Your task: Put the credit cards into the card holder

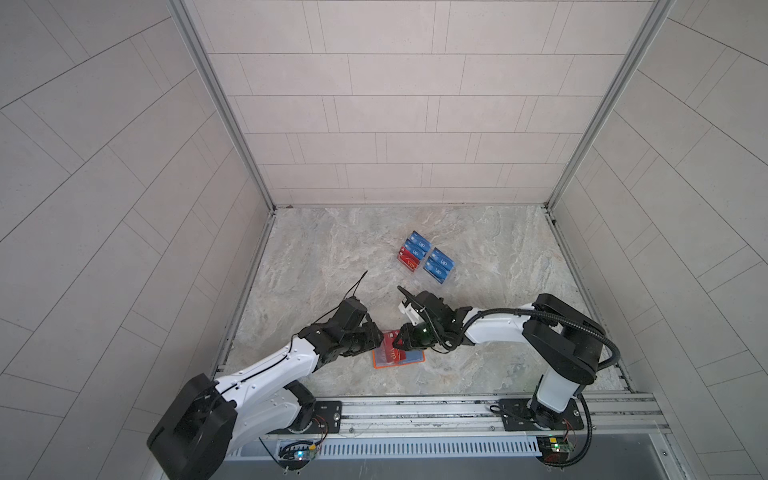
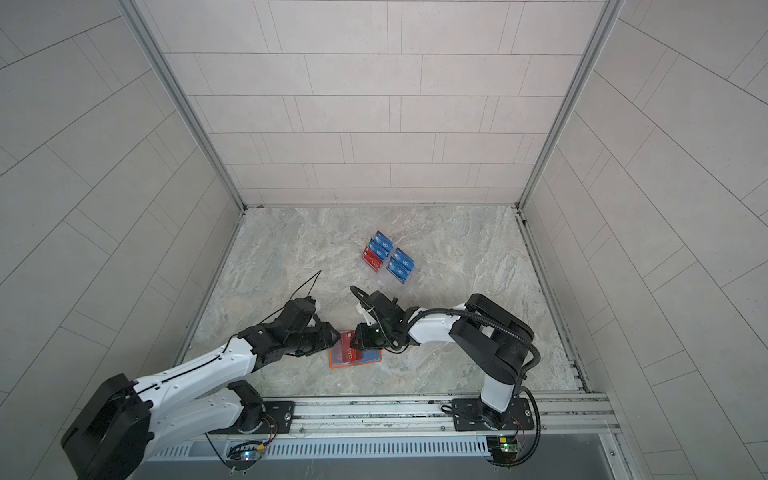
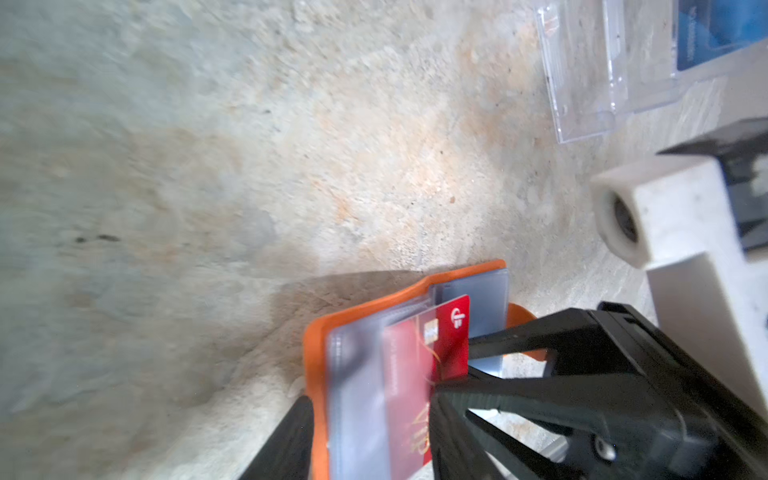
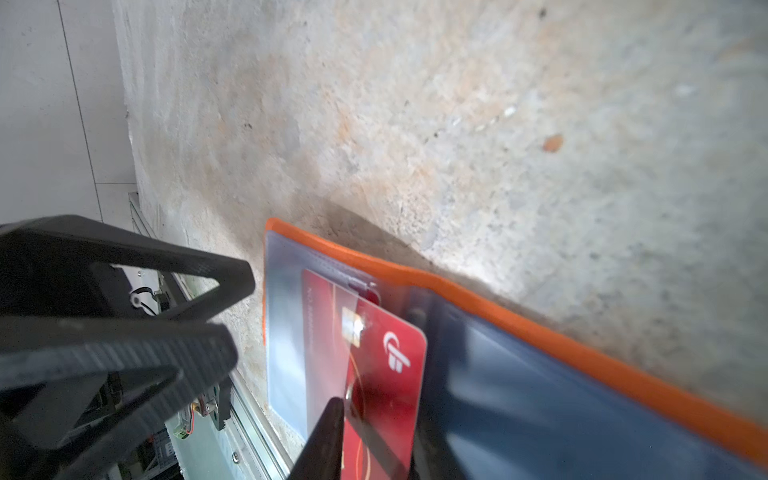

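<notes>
The orange card holder [image 1: 376, 362] [image 2: 332, 362] lies open on the marble table near the front, clear sleeves up. A red credit card [image 1: 388, 345] [image 2: 347, 351] [image 3: 451, 332] [image 4: 386, 345] sticks partway out of one sleeve of the card holder [image 3: 316, 353] [image 4: 498, 307]. My right gripper [image 1: 397, 340] [image 2: 352, 343] [image 4: 380, 386] stands open over the card's free end, a finger on each side. My left gripper [image 1: 380, 338] [image 2: 334, 338] [image 3: 370, 399] is open at the holder's left edge, its jaws framing the sleeve page. More credit cards, blue [image 1: 438, 264] and red [image 1: 407, 259], stand farther back.
A clear acrylic tiered stand [image 1: 426, 274] [image 2: 388, 282] [image 3: 582, 83] holds the other cards behind the grippers. The two grippers nearly meet over the holder. Metal rails [image 1: 415, 409] run along the table's front edge, and tiled walls close the sides and back.
</notes>
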